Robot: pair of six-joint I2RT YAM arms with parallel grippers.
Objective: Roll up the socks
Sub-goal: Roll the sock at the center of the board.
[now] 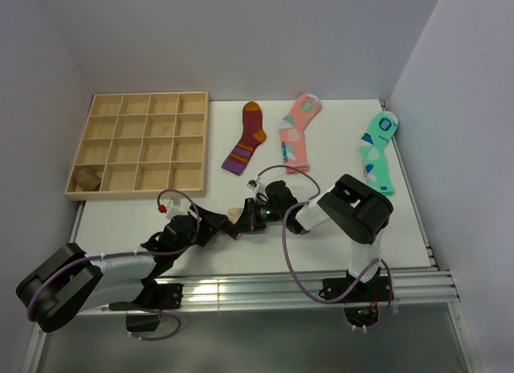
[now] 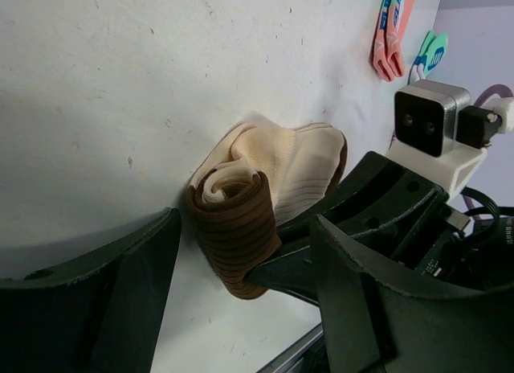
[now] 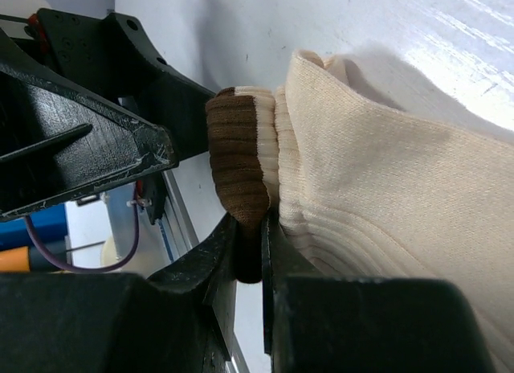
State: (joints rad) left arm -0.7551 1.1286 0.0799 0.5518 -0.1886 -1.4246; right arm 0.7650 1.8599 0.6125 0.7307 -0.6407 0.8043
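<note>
The beige sock (image 2: 273, 168) lies rolled into a bundle on the white table, its dark brown band (image 2: 237, 236) wrapped round one end. It also shows in the right wrist view (image 3: 377, 180) and, mostly hidden by the grippers, in the top view (image 1: 234, 217). My right gripper (image 3: 250, 228) is shut on the brown band (image 3: 237, 168); its finger (image 2: 301, 264) shows pinching the band in the left wrist view. My left gripper (image 2: 245, 256) is open, its jaws standing either side of the band without touching it. A brownish bundle (image 1: 87, 178) lies in the tray's near-left compartment.
The wooden compartment tray (image 1: 144, 144) stands at the back left. A maroon striped sock (image 1: 246, 138), a pink patterned sock (image 1: 296, 132) and a mint-green sock (image 1: 377, 152) lie flat along the back. The table's front edge (image 1: 257, 278) is close behind the grippers.
</note>
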